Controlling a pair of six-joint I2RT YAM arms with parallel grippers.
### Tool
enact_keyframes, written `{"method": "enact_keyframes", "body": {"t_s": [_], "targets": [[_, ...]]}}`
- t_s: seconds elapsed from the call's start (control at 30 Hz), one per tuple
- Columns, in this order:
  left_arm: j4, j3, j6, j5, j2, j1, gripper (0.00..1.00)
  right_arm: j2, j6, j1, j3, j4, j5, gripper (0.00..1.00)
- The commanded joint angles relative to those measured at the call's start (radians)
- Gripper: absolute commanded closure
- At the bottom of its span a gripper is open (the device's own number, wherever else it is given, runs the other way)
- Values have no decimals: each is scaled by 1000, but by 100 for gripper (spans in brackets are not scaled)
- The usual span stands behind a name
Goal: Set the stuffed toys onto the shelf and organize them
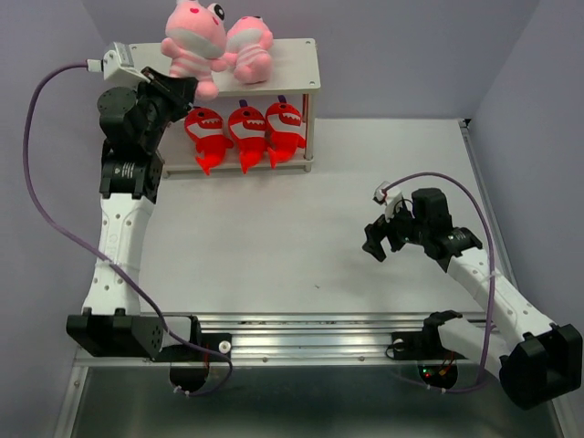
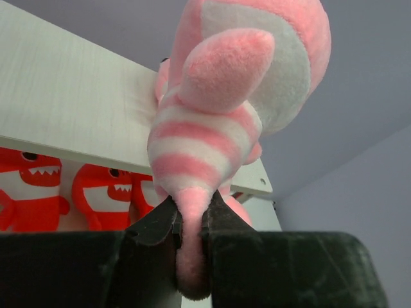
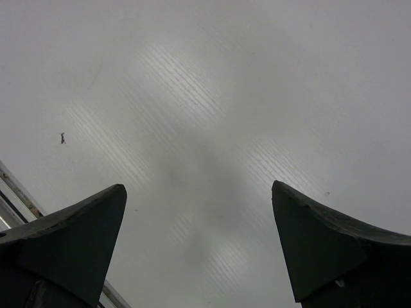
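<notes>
Top external step: last pink toy (image 1: 193, 41) still held in the air at shelf (image 1: 294, 57) top's front edge.
Left gripper (image 2: 189, 221): pinching its leg.
Right gripper (image 1: 381, 239): wide open, empty.
Next: probably let go gently.

You see two pink creatures (image 1: 193, 41) with pink-and-white striped bellies, three bright red sharks (image 1: 246, 128) with white toothy grins, a pale whitish-grey shelf (image 1: 297, 64), a plain white worktop (image 1: 274, 237), your black left hand (image 1: 187, 88) and black right hand (image 1: 384, 241), purple cables (image 1: 27, 137)
</notes>
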Motion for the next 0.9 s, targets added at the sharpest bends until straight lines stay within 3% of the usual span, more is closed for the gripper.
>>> {"method": "enact_keyframes", "body": {"t_s": [0.0,0.2,0.63,0.87], "targets": [[86,110,-68,17,88,45,100,-27,1,-6,-14,57,0,0],[67,201,-96,22,203,82,100,-27,-8,-6,-18,56,9,0],[107,230,-259,75,335,133,100,-29,-22,-6,-21,57,30,0],[133,228,-335,104,362,135,94,-29,-25,-6,-23,57,35,0]]}}
